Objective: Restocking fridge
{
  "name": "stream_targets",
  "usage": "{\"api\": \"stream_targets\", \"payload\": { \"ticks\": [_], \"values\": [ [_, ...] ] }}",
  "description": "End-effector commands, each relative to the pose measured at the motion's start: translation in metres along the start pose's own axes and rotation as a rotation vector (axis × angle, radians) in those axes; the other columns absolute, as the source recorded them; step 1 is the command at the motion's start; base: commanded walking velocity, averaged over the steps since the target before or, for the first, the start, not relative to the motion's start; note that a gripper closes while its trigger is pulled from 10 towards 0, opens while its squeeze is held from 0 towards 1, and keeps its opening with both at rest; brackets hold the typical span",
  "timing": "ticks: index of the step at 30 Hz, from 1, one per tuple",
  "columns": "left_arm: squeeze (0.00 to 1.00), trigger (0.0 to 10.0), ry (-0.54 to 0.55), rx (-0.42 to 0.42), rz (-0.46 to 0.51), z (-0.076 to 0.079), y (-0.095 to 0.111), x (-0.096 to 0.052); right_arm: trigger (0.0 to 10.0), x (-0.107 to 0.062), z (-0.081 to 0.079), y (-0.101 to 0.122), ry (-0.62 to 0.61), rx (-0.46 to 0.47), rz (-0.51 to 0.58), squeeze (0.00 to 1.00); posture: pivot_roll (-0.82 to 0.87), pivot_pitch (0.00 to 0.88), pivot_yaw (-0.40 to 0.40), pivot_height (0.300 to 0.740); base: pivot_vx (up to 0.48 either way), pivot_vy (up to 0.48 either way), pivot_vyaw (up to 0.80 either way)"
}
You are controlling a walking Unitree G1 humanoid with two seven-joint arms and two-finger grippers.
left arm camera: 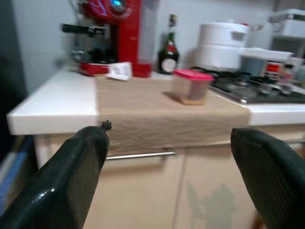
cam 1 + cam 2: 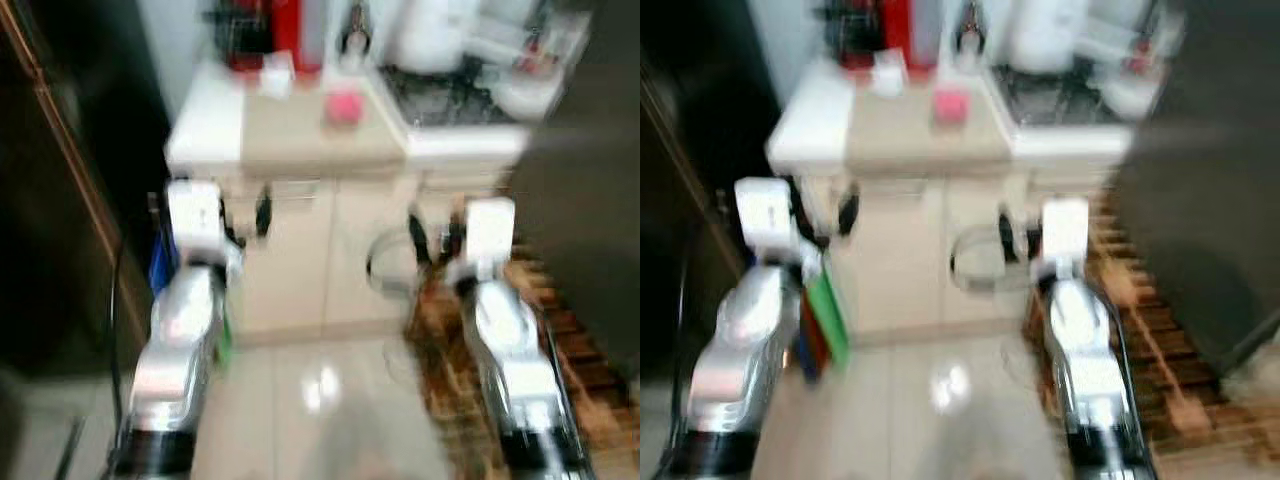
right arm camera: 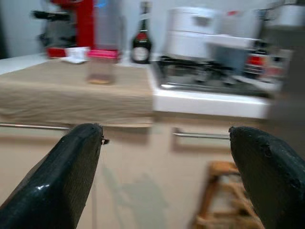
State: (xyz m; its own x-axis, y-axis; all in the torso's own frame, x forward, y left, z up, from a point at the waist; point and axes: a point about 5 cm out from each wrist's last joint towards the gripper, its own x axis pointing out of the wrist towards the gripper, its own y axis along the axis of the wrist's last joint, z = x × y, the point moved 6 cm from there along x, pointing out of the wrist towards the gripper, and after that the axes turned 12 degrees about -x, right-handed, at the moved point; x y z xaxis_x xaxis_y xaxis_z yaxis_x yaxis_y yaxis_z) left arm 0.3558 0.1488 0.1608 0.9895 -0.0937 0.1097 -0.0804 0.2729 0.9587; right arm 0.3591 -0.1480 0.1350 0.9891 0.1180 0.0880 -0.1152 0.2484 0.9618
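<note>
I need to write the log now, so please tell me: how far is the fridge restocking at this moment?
Nothing looks done yet. The small clear container with a pink lid stands untouched on the beige cloth over the white kitchen counter. In hand: nothing; the left gripper and right gripper are both open and empty, held before the cabinet doors below the counter. Left: reaching the container, grasping it and carrying it to the fridge.

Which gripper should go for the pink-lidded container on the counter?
Probably left: the left gripper is open and sits nearer the pink-lidded container on the beige cloth; the right gripper faces the stove.
</note>
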Motion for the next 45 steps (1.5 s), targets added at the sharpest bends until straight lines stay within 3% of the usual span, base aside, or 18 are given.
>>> {"api": "stream_targets", "payload": {
  "ticks": [1, 7, 16, 19, 30, 37, 42, 45],
  "values": [
    [0.00, 10.0, -0.039, -0.010, -0.029, 0.005, -0.010, -0.004, 10.0, -0.006, 0.010, -0.003, -0.039, -0.019, -0.003, 0.00, -0.01, 0.000, 0.039, 0.740, 0.000, 0.000, -0.69],
    [0.00, 10.0, -0.101, -0.059, -0.028, 0.014, -0.011, -0.007, 10.0, -0.010, 0.023, -0.001, -0.105, -0.046, 0.013, 0.00, -0.01, 0.000, 0.039, 0.740, 0.000, 0.000, -0.69],
    [0.00, 10.0, -0.171, -0.097, -0.022, 0.022, -0.009, -0.008, 10.0, -0.013, 0.029, 0.005, -0.127, -0.067, 0.038, 0.00, -0.02, 0.000, 0.037, 0.740, 0.000, 0.175, -0.69],
    [0.00, 10.0, -0.190, -0.074, -0.023, 0.026, -0.009, -0.007, 10.0, -0.013, 0.029, 0.006, -0.128, -0.058, 0.036, 0.00, -0.02, 0.000, 0.038, 0.740, 0.000, 0.469, -0.69],
    [0.00, 10.0, -0.178, -0.005, -0.004, 0.027, -0.004, 0.003, 10.0, -0.010, 0.028, 0.006, -0.126, -0.038, 0.035, 0.01, -0.02, 0.000, 0.038, 0.740, 0.000, 0.075, -0.69],
    [0.00, 10.0, -0.190, -0.029, -0.009, 0.030, -0.007, 0.004, 10.0, -0.010, 0.030, 0.006, -0.128, -0.053, 0.040, 0.01, -0.03, 0.000, 0.043, 0.740, 0.000, 0.000, -0.69],
    [0.00, 10.0, -0.148, -0.095, -0.031, 0.022, -0.014, 0.005, 10.0, -0.013, 0.033, 0.005, -0.136, -0.060, 0.041, 0.02, -0.03, 0.000, 0.043, 0.740, 0.000, 0.000, -0.69],
    [0.00, 10.0, -0.163, -0.079, -0.025, 0.025, -0.014, 0.005, 10.0, -0.016, 0.036, 0.004, -0.155, -0.049, 0.048, 0.04, -0.04, 0.000, 0.044, 0.740, 0.000, -0.320, -0.69]
  ]
}}
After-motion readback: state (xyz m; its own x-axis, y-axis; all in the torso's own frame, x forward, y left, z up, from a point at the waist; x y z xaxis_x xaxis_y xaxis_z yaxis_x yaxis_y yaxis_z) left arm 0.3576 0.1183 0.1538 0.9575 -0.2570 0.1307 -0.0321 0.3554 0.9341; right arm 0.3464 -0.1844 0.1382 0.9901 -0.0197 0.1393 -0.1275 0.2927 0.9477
